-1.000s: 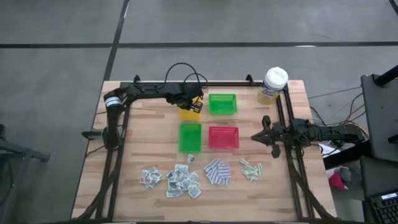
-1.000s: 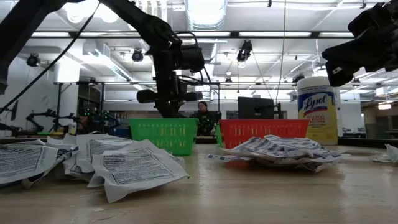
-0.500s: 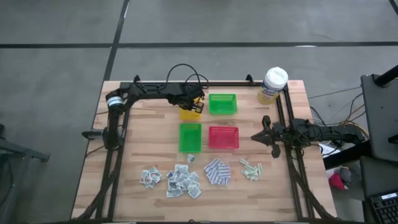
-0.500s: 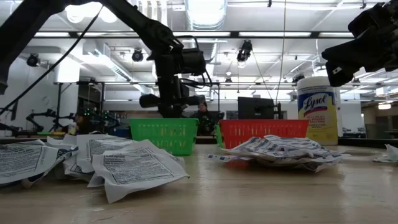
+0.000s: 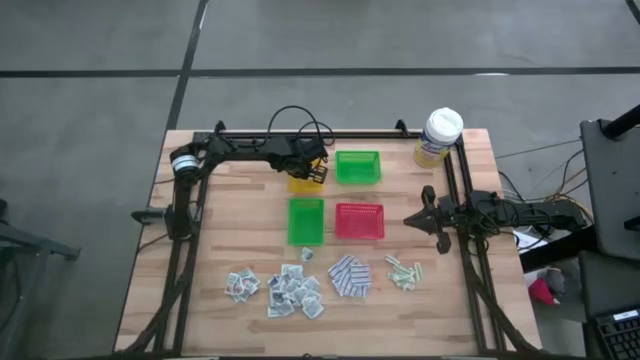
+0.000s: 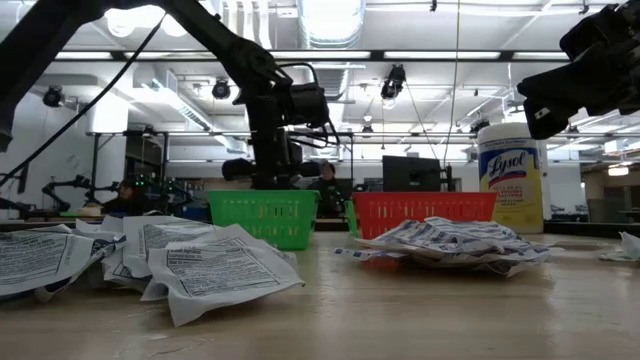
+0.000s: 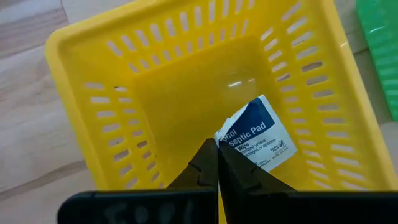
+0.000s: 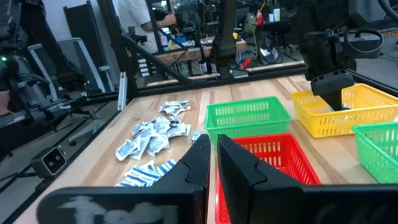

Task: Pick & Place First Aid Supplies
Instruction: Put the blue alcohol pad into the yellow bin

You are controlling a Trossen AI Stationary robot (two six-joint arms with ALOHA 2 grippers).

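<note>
Left gripper hangs over the yellow tray near the table's far edge, left of centre. Fingers pressed together, tips nipping the corner of a blue-and-white pad, which lies tilted against the tray's floor and side wall. Printed face up; text partly readable.

Right gripper waits by the right edge, about midway along it, level with the red tray. Fingers close to each other with a thin gap, nothing between them.

Trays: one green tray just beside the yellow one toward the right; second green tray nearer the middle, red tray to its right with a gap between them.

Supplies along the near edge, in separate heaps: white-grey sachets toward the left, patterned pads at centre, pale green strips to their right. One stray packet just in front of the middle green tray.

Canister at the far right corner.
</note>
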